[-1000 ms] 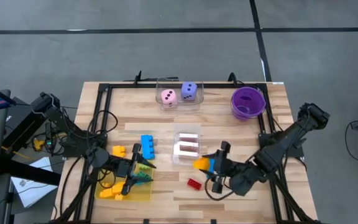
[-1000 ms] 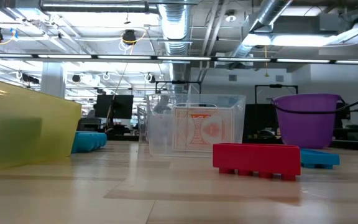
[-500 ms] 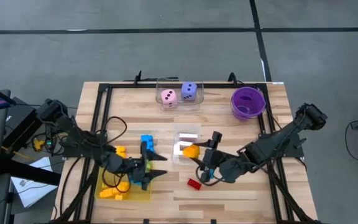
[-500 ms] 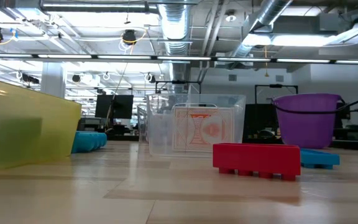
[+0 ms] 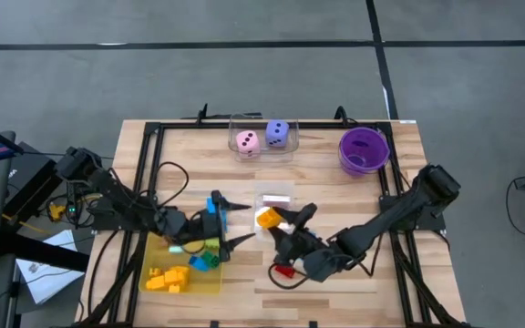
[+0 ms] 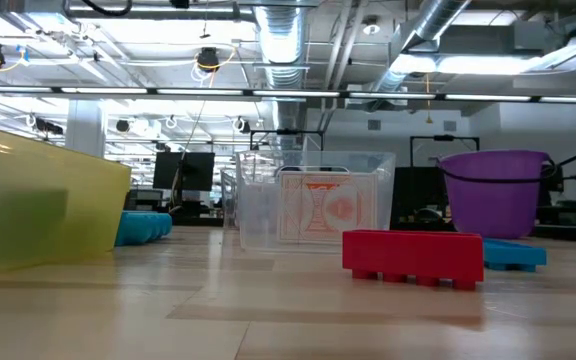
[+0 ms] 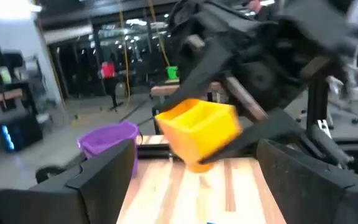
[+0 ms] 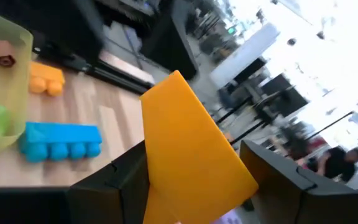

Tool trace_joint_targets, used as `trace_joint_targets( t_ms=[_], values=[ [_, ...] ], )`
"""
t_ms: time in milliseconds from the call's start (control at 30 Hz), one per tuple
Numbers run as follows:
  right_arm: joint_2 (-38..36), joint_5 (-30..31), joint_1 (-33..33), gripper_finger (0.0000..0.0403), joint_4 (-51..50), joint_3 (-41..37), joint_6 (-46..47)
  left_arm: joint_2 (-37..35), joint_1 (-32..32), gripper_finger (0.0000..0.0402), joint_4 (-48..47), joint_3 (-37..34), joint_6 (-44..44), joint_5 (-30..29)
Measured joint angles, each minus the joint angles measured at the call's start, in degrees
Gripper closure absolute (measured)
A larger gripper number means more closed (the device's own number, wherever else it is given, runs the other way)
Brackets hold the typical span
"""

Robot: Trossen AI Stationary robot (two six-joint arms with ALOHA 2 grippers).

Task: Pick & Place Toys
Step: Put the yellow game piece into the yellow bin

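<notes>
My right gripper (image 5: 279, 220) is clamped on the orange block (image 5: 267, 218) — mid-table. Left gripper (image 5: 231, 223) has fingers spread, just right of the tray (image 5: 210, 282).

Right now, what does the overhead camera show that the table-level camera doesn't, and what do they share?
Only the high view shows both arms: the left end effector open at the yellow tray's far edge, the right end effector holding an orange block above the card box, plus the pink die and purple die.

Only the low view shows the room behind the table, with ceiling ducts.

Both show the red brick, purple bowl, yellow tray and clear card box.
</notes>
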Motion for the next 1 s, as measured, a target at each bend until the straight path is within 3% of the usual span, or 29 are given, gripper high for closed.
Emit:
trace_joint_targets(
  t_ms=[200, 333, 1000],
  values=[
    [6.3, 5.6, -1.1, 0.0189, 17.2, 0.0, -18.8, 0.0, 2.3, 0.0083, -0.4, 0.0, -7.9, 3.2],
    [8.2, 8.1, -1.8, 0.0189, 23.6, 0.0, -25.9, 0.0, 2.4, 0.0095, -0.7, 0.0, -9.0, 3.9],
    [8.1, 4.7, -2.8, 0.0188, 24.0, 3.6, -28.2, 0.1, 5.0, 0.0119, -1.2, 0.0, -13.2, 3.0]
  ],
)
